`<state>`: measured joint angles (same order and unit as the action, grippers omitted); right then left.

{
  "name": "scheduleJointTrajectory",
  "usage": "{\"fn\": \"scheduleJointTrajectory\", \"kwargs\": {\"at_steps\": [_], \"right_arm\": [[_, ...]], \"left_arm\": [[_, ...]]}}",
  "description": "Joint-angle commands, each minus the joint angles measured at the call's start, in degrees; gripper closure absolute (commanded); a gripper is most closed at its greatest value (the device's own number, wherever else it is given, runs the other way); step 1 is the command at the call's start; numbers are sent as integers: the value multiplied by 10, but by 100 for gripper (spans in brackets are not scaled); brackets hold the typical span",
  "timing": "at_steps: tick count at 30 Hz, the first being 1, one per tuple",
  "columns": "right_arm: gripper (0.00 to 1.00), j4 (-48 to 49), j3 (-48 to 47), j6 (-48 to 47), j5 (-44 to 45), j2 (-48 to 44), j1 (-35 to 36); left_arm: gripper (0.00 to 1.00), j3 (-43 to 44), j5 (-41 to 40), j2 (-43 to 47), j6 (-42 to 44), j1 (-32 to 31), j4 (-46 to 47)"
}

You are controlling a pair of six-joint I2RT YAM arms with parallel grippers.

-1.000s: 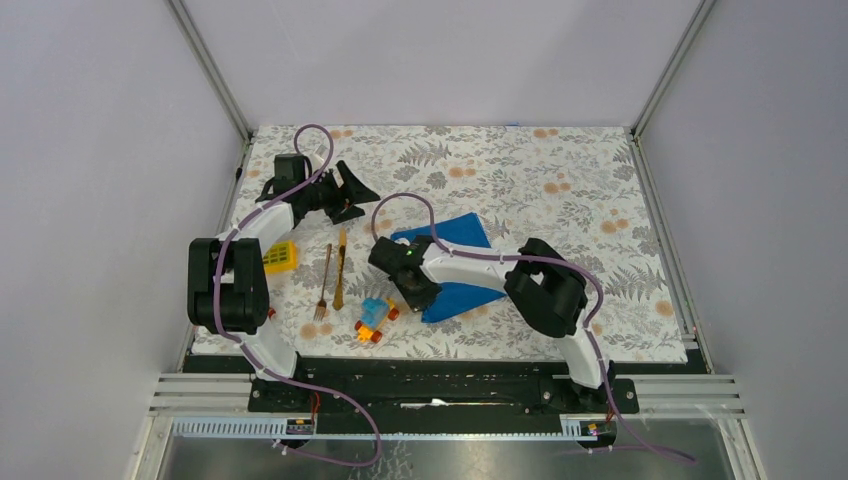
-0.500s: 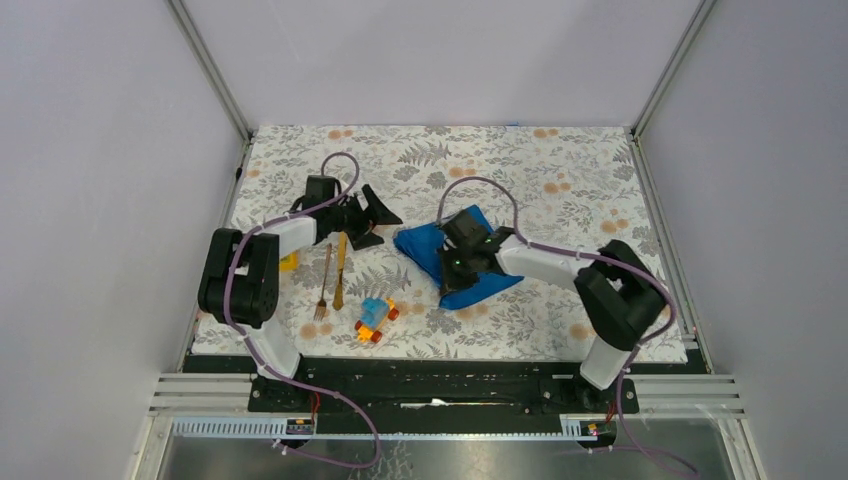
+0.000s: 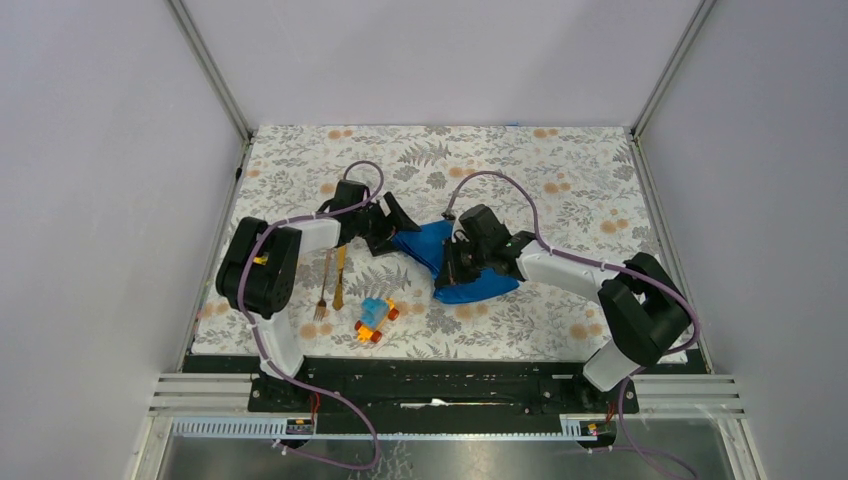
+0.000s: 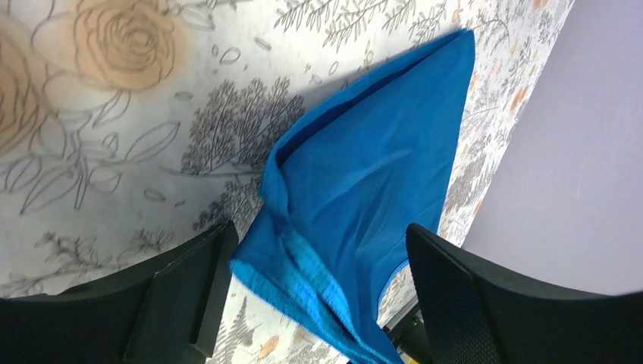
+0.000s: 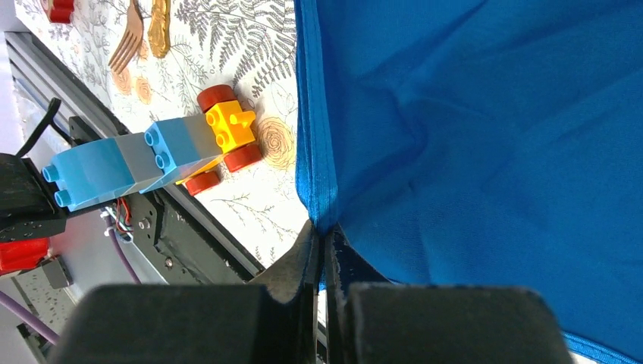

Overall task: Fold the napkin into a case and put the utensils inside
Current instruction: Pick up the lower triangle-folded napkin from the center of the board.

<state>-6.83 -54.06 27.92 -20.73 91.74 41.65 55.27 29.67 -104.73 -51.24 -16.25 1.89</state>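
Nearest the arms' bases a small blue-and-orange toy car point(image 3: 375, 320) on red wheels stands on the flower-printed surface point(image 3: 560, 190). Just beyond it and to the left lie the utensils: the golden fork point(image 3: 322, 290) and, close on its right, the golden knife point(image 3: 339, 280). They lie side by side and lengthwise from near to far, with the fork's tines toward the near edge. The knife's far end reaches the left arm point(image 3: 300, 232), which crosses above it. Both pieces lie flat on the surface, outside the napkin and apart from it.

Farther on, near the middle of the surface, is the blue napkin point(image 3: 425, 245), bunched and doubled over itself rather than spread flat. The right hand point(image 5: 322, 250) is clamped on it. In the right wrist view the two fingers are pressed together on a hemmed edge, and the cloth spreads away from that pinch in slack creases.

The left hand point(image 4: 320, 235) is at the napkin's left end, its fingers wide apart. In the left wrist view a folded corner of the cloth lies between them — whether either finger touches it cannot be told.
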Motion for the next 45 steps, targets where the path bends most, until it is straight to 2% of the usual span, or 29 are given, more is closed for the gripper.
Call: {"fn": "scheduleJointTrajectory", "kwargs": {"at_steps": [1, 6, 9, 12, 15, 22, 24, 28, 31, 37, 40, 41, 45], "right_arm": [[100, 39, 16, -1, -26, -29, -11], [100, 57, 29, -1, -38, -27, -14], [100, 63, 35, -1, -47, -27, -14], [100, 102, 47, 5, -80, -25, -14], [100, 150, 65, 22, -129, -11, -13], [100, 359, 153, 128, -234, 41, -14], [100, 414, 178, 160, -249, 60, -15], [100, 551, 240, 248, -279, 102, -47], [100, 585, 259, 271, -297, 117, -72], [100, 577, 277, 267, -284, 132, -84], [100, 598, 293, 276, -281, 136, -90], [100, 603, 297, 279, -280, 137, -91], [100, 621, 314, 287, -273, 142, -99]], "left_arm": [[15, 40, -55, -40, 10, -13, 4], [36, 70, -60, -62, 36, -19, -30], [58, 79, -88, -53, 62, -19, -63], [74, 120, -126, -46, 112, -18, -128], [99, 169, -177, -42, 161, -18, -207], [100, 260, -290, -51, 203, -27, -356], [100, 282, -347, -62, 191, -41, -388], [100, 293, -395, -64, 123, -57, -411], [100, 298, -417, -66, 82, -71, -411], [100, 332, -481, -99, -11, -102, -441], [100, 339, -484, -106, -44, -104, -442], [97, 345, -483, -109, -44, -105, -440], [69, 358, -446, -106, -26, -103, -427]]}}
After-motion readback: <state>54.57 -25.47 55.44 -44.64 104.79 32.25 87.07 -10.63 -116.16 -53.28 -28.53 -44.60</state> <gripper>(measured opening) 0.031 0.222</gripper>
